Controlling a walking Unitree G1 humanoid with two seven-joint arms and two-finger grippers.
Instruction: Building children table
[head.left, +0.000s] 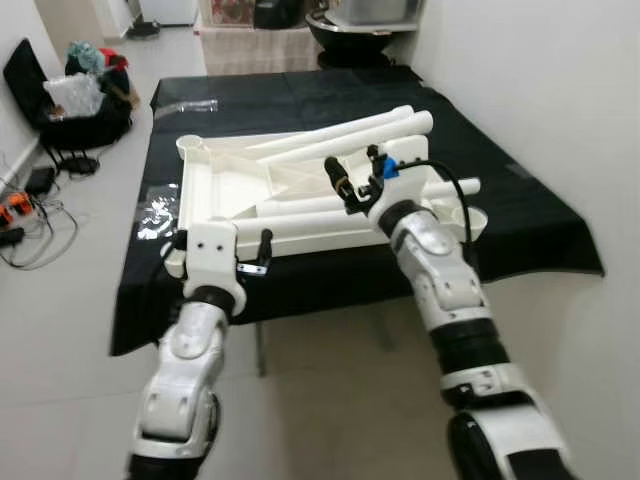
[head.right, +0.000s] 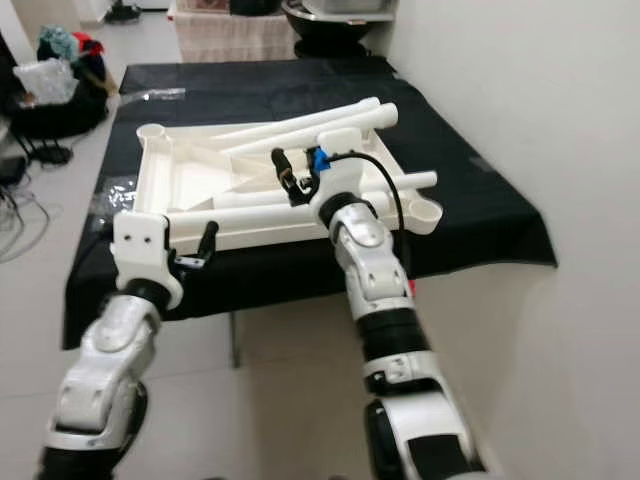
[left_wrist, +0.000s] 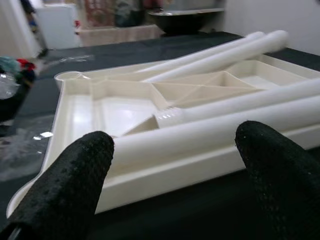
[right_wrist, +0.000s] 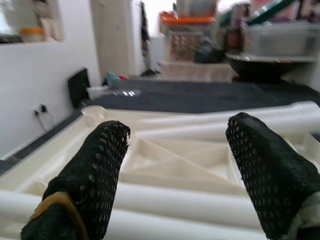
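An upside-down white plastic tabletop (head.left: 225, 185) with a ribbed underside lies on a black-clothed table (head.left: 300, 95). Several white leg tubes rest across it: two side by side at the back (head.left: 345, 135) and others along the front (head.left: 310, 222). My left gripper (left_wrist: 175, 165) is open at the tabletop's near edge, with the front tube (left_wrist: 210, 132) lying just beyond its fingertips. My right gripper (head.left: 352, 166) hovers open over the right part of the tabletop, holding nothing; in the right wrist view the tubes (right_wrist: 190, 202) lie below its fingers.
Crumpled clear plastic (head.left: 155, 212) lies on the cloth at the left edge. Bags and clutter (head.left: 85, 90) and cables (head.left: 25, 215) sit on the floor to the left. A white wall (head.left: 540, 80) runs close along the right. A shelf with a dark bowl (head.left: 350, 30) stands behind.
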